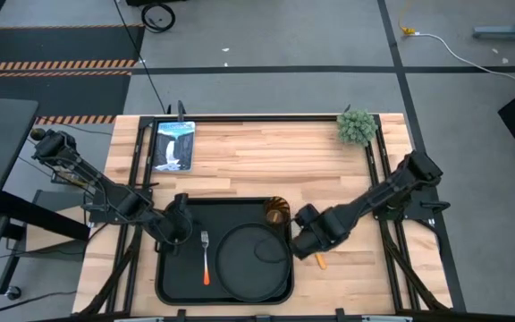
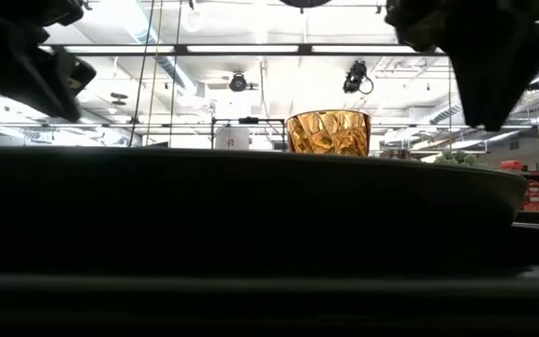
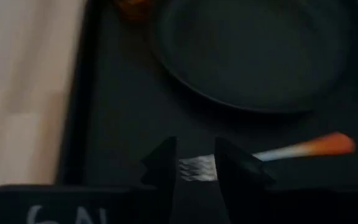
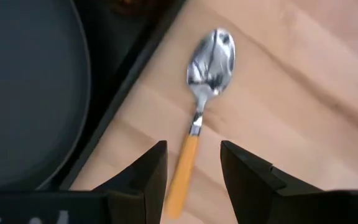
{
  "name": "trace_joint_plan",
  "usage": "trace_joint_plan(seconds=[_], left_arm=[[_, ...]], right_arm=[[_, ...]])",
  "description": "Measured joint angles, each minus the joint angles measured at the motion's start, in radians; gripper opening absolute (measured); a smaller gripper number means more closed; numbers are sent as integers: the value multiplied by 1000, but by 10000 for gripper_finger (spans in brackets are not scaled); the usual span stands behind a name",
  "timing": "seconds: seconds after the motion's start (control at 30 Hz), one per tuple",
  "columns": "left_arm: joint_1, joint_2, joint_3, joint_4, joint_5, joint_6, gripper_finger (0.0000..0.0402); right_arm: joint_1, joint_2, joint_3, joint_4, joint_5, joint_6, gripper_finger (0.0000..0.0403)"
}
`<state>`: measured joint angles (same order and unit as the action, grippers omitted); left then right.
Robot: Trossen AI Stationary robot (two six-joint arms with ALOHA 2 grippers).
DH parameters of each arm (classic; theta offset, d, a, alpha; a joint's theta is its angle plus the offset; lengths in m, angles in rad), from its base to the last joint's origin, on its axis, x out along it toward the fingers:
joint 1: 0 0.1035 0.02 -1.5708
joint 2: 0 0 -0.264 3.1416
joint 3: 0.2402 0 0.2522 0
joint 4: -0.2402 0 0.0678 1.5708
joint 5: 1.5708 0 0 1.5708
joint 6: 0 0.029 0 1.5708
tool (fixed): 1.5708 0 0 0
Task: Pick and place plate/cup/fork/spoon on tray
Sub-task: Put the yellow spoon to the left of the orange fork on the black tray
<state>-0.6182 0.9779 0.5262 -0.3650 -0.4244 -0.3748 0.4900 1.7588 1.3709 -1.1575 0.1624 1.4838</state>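
Black tray [image 1: 170,284] holds plate [image 1: 249,259], cup [image 1: 277,213], fork [image 1: 205,259]; both tools gape, empty.

Overhead view evenly lit, no hard shadows on the wooden table [image 1: 266,152]; tray [image 1: 170,279] and plate [image 1: 240,264] merge into one black mass w/ little detail. Low view strongly backlit: ceiling strip lights blow out far bg, near tray edge a black silhouette, only the cup [image 2: 328,132] glows amber. Left wrist view dim and soft, fork [image 3: 272,154] blurred. Right wrist view brighter; spoon [image 4: 205,87] bowl shows glare, near fingers out of focus.
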Motion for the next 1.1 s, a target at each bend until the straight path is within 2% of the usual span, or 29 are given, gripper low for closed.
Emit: trace_joint_plan(seconds=[0.17, 0.33, 0.47, 0.6, 0.73, 0.8, 1.1], left_arm=[[0, 0, 0, 1, -88, 32, 117], [0, 0, 0, 5, -114, 93, 117], [0, 0, 0, 14, -136, 122, 117], [0, 1, 0, 14, -137, 128, 117], [0, 1, 0, 14, -137, 147, 117], [0, 1, 0, 21, -143, 152, 117], [0, 1, 0, 67, -159, 178, 117]], right_arm=[[35, 7, -54, 46, -2, 110, 163], [38, 76, -69, 89, -1, 143, 167], [43, 146, -32, 86, 5, 125, 167], [84, 169, -23, 75, 112, 164, 167], [171, 169, -23, 40, 336, 240, 167], [205, 178, -32, 26, 404, 273, 167], [228, 314, -59, 18, 407, 304, 168]])
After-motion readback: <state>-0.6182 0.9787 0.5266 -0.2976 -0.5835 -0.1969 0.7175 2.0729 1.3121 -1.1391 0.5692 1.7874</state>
